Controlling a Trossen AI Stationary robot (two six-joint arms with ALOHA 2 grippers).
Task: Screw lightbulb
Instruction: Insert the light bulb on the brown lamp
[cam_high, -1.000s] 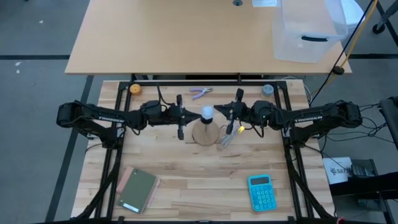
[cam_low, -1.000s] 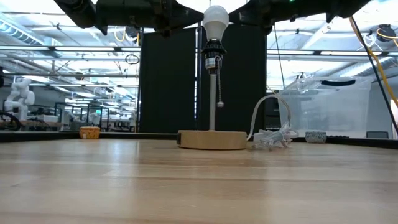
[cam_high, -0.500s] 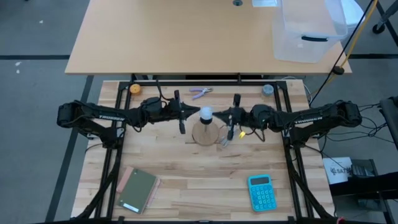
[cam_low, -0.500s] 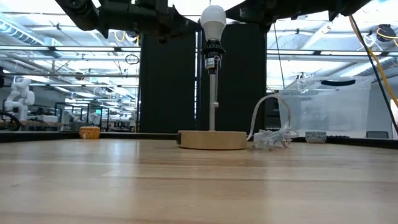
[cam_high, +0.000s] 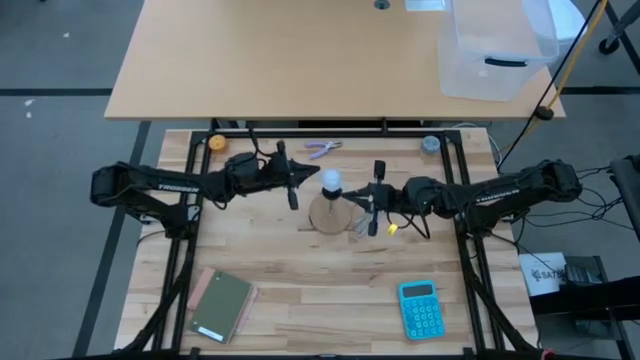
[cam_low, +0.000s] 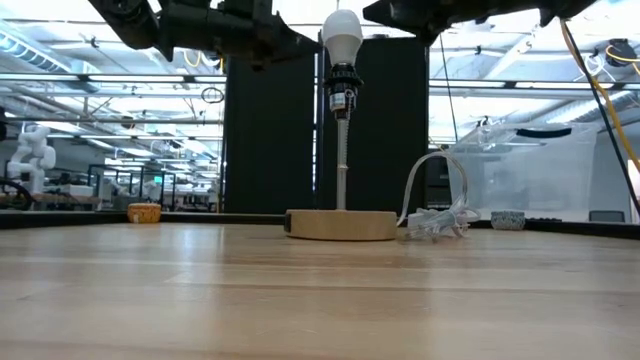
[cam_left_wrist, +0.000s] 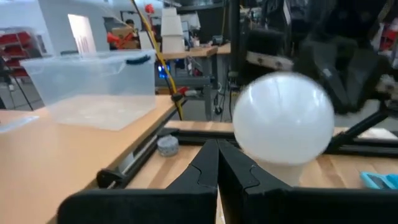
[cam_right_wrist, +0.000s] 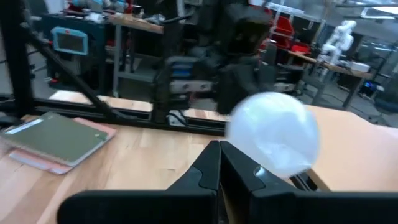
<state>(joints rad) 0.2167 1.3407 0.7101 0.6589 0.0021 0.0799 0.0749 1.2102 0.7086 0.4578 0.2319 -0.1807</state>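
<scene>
The whitish lightbulb (cam_high: 331, 181) (cam_low: 343, 34) stands upright in the black socket (cam_low: 343, 84) of a thin pole on a round wooden base (cam_low: 341, 224) at mid-table. My left gripper (cam_high: 314, 177) is shut and level, its tips at the bulb's left side. My right gripper (cam_high: 350, 190) is shut and level at the bulb's right side, a little nearer the table's front. In the left wrist view the bulb (cam_left_wrist: 283, 118) shows close beside the shut fingers (cam_left_wrist: 217, 155). The right wrist view shows the same: bulb (cam_right_wrist: 273, 134), fingers (cam_right_wrist: 219, 152). My left gripper's shut tips come level from the table's left and stand right against the bulb's rounded side (cam_left_wrist: 249, 140); I cannot tell whether they touch it. My right gripper's shut tips come level from the table's right, close against the bulb's opposite side (cam_right_wrist: 245, 152); I cannot tell whether they touch it.
A clear wrapper with a white cord (cam_low: 438, 215) lies right of the wooden base. A blue calculator (cam_high: 419, 308) and a green notebook (cam_high: 221, 304) lie near the front edge. Purple pliers (cam_high: 322, 149), an orange object (cam_high: 217, 143) and a grey one (cam_high: 430, 144) lie along the far edge.
My left gripper has swung toward the table's far edge along the bulb's left side. My right gripper has swung toward the near edge along its right side. Both have stayed shut and level. The bulb remains upright in the socket.
</scene>
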